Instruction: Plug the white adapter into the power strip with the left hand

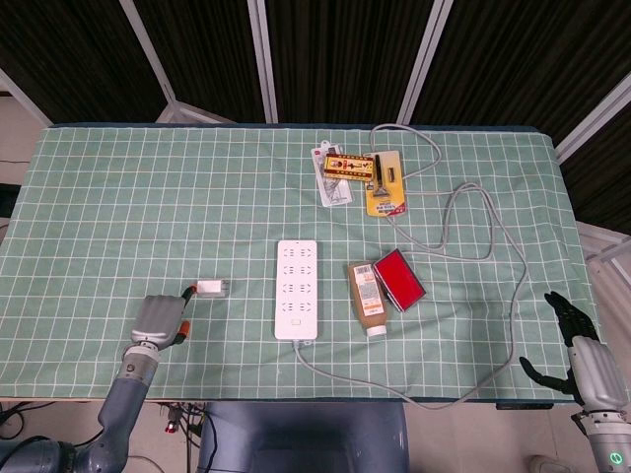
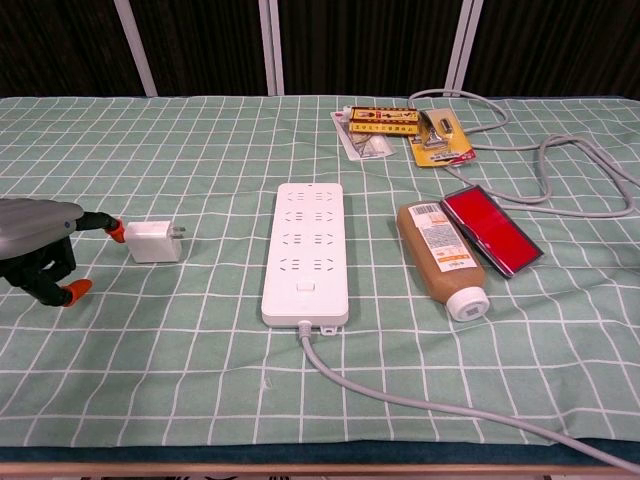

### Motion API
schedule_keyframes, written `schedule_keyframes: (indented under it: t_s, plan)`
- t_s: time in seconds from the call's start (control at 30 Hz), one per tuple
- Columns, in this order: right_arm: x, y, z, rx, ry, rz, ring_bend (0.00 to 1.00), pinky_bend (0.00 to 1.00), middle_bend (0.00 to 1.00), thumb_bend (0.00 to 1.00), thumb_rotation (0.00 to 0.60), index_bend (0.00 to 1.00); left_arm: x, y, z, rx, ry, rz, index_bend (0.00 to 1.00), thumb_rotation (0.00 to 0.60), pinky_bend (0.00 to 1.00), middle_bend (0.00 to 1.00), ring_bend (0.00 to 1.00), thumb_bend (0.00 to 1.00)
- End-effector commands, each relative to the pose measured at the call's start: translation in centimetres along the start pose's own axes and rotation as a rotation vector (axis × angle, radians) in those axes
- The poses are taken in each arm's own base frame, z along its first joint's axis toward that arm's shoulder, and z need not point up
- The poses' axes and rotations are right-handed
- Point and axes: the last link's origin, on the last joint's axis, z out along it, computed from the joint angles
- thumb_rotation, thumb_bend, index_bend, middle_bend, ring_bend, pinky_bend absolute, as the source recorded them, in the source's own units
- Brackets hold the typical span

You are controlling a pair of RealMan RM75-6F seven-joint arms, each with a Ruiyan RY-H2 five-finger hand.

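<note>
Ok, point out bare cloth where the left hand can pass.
Free: the strip of cloth between the white adapter and the power strip, and the far left half of the table. Crowded: right of the strip, around the bottle and red case.

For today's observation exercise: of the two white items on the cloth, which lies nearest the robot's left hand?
The small white adapter, at the left hand's fingertip; the long power strip lies farther right.

Left hand (image 2: pixel 40 245) at left edge, orange fingertip (image 2: pixel 116 231) touching the white adapter (image 2: pixel 152 241), not gripping it. Adapter prongs face the power strip (image 2: pixel 307 253), well apart. Bottle (image 2: pixel 442 259) and red case (image 2: pixel 492 230) lie right of strip.
</note>
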Motion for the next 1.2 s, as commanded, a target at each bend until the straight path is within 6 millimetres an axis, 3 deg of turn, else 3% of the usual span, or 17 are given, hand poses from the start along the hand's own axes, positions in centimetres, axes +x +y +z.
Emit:
schedule_keyframes:
  t_s: [0.03,0.37,0.67,0.93,1.03,1.17,1.2]
  plan:
    - [0.0,0.0,0.0,0.000,0.000,0.000,0.00,0.00,0.00,0.34,0.600,0.00,0.2,0.5,0.0,-0.012,0.009,-0.006,0.20,0.600,0.93,0.90,0.87,0.43]
    - [0.0,0.0,0.0,0.001,0.000,0.002,0.00,0.00,0.00,0.34,0.600,0.00,1.7,2.2,0.0,-0.057,0.056,-0.017,0.20,0.600,0.93,0.90,0.87,0.43]
    - [0.0,0.0,0.0,-0.001,-0.001,0.002,0.00,0.00,0.00,0.34,0.600,0.00,2.0,3.7,0.9,-0.079,0.059,-0.010,0.20,0.600,0.93,0.89,0.87,0.43]
    - [0.0,0.0,0.0,0.001,-0.001,0.002,0.00,0.00,0.00,0.34,0.600,0.00,2.5,4.2,0.6,-0.095,0.088,-0.028,0.20,0.600,0.93,0.87,0.85,0.43]
    - [0.0,0.0,0.0,0.001,-0.001,0.001,0.00,0.00,0.00,0.34,0.600,0.00,2.9,4.0,0.2,-0.098,0.103,-0.037,0.20,0.600,0.93,0.79,0.83,0.41]
    - [0.0,0.0,0.0,0.002,-0.001,0.002,0.00,0.00,0.00,0.34,0.600,0.00,3.9,3.2,-0.6,-0.094,0.159,-0.063,0.19,0.600,0.93,0.44,0.82,0.28]
    - [0.0,0.0,0.0,0.002,-0.001,0.002,0.00,0.00,0.00,0.34,0.600,0.00,4.1,3.0,-0.6,-0.089,0.175,-0.067,0.18,0.600,0.93,0.40,0.82,0.27]
